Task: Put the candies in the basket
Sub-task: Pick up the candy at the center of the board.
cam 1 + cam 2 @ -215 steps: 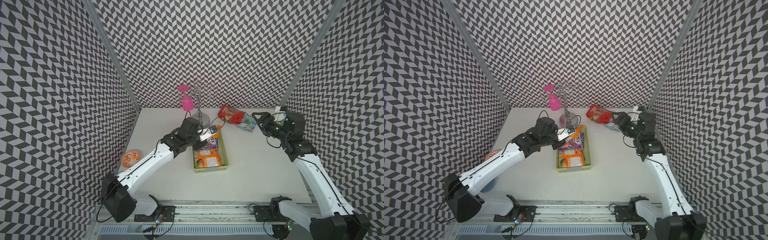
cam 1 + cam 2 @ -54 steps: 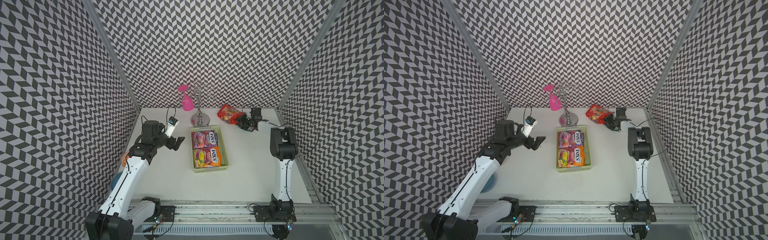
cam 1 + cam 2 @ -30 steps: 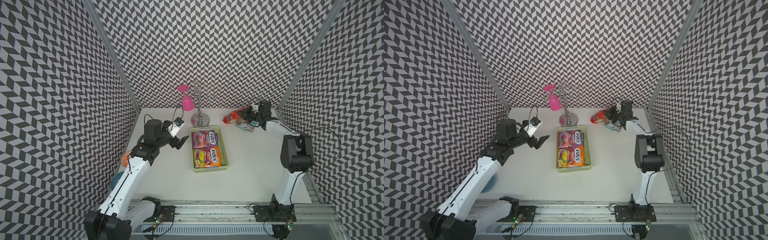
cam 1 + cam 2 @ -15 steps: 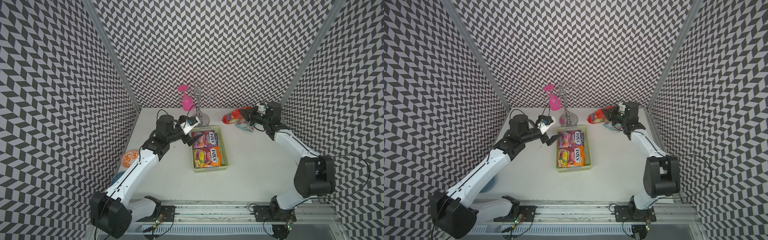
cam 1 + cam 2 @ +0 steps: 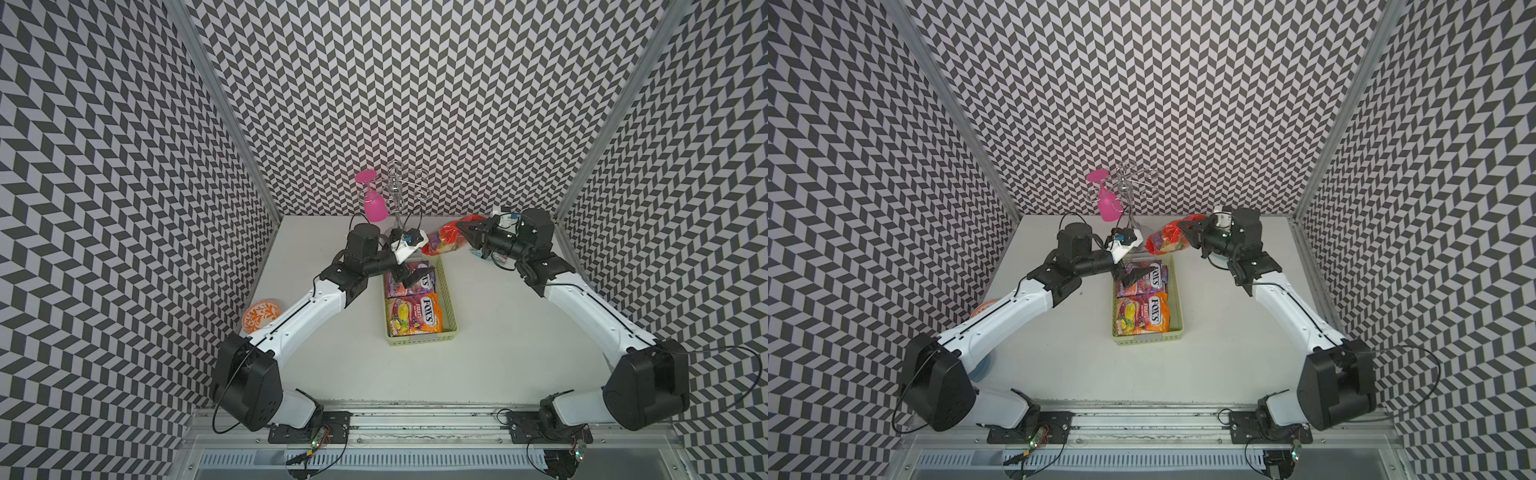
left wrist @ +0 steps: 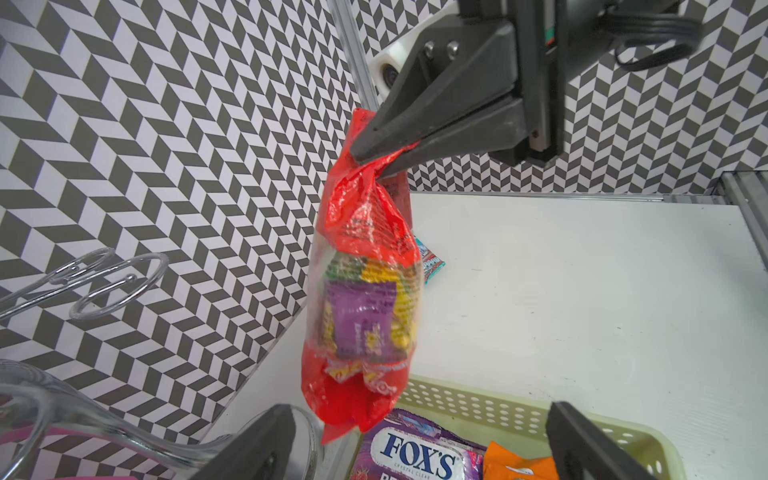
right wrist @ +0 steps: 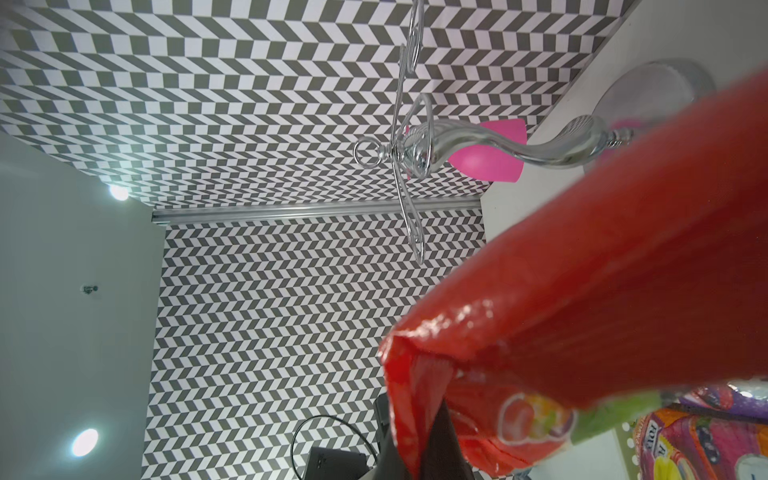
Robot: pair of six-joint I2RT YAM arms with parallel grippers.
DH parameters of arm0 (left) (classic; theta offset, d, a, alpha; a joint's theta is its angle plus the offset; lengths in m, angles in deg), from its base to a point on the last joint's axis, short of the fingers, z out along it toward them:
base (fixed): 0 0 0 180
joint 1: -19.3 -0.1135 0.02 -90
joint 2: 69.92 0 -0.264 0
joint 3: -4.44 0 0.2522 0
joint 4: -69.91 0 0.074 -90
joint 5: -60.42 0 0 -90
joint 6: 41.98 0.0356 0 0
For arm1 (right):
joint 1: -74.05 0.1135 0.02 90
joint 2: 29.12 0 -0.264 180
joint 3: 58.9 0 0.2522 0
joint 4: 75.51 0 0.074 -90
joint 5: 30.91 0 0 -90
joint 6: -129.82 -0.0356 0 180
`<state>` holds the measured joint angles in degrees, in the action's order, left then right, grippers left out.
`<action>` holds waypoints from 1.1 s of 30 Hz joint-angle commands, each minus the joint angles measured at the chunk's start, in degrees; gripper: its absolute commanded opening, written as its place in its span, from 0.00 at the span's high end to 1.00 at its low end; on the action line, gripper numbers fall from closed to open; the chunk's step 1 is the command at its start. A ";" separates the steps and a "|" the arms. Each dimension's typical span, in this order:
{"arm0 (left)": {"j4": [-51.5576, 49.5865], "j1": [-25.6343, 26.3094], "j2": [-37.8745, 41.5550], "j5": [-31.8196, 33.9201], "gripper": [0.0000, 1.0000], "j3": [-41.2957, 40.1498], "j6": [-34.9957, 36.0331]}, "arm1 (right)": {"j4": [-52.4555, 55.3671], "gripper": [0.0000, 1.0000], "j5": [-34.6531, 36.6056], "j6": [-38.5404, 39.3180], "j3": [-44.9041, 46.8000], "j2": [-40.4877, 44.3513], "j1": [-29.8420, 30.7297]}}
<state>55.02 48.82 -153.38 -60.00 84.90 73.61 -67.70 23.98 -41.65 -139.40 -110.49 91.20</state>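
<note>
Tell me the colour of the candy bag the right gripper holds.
Red bag, clear window showing purple and yellow sweets; best in the left wrist view.

Blurred red candy bag (image 7: 602,282) before chrome rack (image 7: 415,149)

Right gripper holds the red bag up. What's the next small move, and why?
Probably ease the right gripper toward the basket's middle before letting go: the red bag hangs pinched by its top at the far rim, and the open left gripper sits over the purple bag there.

labels read | purple bag (image 6: 419,455): "FOX'S", "CRYSTAL CLEAR" | orange bag (image 5: 415,320): "FOX'S", "FRUITS"
</note>
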 commanded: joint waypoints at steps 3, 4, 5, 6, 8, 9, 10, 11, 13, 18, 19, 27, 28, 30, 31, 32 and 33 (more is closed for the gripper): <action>5.93 0.11 -1.31 3.91 0.01 3.41 -0.09 | -7.32 1.00 2.76 -0.22 -1.59 3.44 2.70; 6.37 0.17 -1.53 4.13 0.01 3.45 0.55 | -6.95 1.00 2.54 -0.18 -1.93 3.32 3.02; 6.42 0.11 -1.85 4.13 0.01 3.77 0.95 | -6.86 1.00 2.53 -0.25 -2.00 3.20 3.35; 5.97 0.10 -2.30 3.86 0.01 4.12 1.22 | -7.08 1.00 2.85 -0.65 -1.83 3.43 3.76; 5.53 0.31 -2.67 2.35 0.01 4.12 1.55 | -7.66 1.00 3.78 -0.97 -1.51 3.64 4.71; 5.39 0.49 -2.78 1.65 0.01 3.81 1.96 | -7.74 1.00 3.89 -0.80 -1.63 3.51 5.15; 5.26 0.82 -2.76 1.29 0.01 3.39 2.29 | -7.67 1.00 3.67 -0.66 -2.09 3.25 5.47; 5.17 1.14 -2.91 1.00 0.01 2.91 2.66 | -7.47 1.00 3.24 -0.69 -2.54 2.98 5.61; 5.17 1.53 -3.11 0.96 0.01 2.40 2.72 | -7.42 1.00 3.61 -1.07 -2.78 3.18 6.00; 6.49 1.44 -5.14 4.46 0.01 2.83 2.98 | -6.65 1.00 2.90 -0.07 -4.73 2.93 7.26; 6.21 1.41 -5.55 4.94 0.01 3.48 2.98 | -6.65 1.00 2.62 -0.24 -4.80 3.07 7.31; 4.61 1.42 -8.32 5.44 0.08 5.63 2.74 | -6.67 1.00 1.84 0.48 -2.88 5.02 8.32; 4.03 1.42 -8.72 5.39 0.12 6.08 2.68 | -7.36 1.00 1.74 0.22 -2.29 5.29 8.49; 2.79 1.42 -9.42 5.32 0.26 7.12 2.82 | -8.11 1.00 0.68 0.30 -1.56 5.46 8.60; 2.62 1.42 -9.60 5.44 0.33 7.45 2.89 | -8.03 1.00 0.22 0.51 -1.47 5.45 8.52; 2.38 1.42 -9.62 5.77 0.42 7.78 2.72 | -7.90 1.00 -0.08 0.61 -1.21 5.59 8.57; 1.99 1.42 -9.62 6.23 0.52 8.28 2.34 | -7.96 1.00 -0.04 0.59 -0.64 5.93 8.58</action>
<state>57.86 50.07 -162.60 -54.73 90.65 76.56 -67.13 26.93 -42.22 -140.19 -108.19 99.02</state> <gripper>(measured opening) 0.526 0.059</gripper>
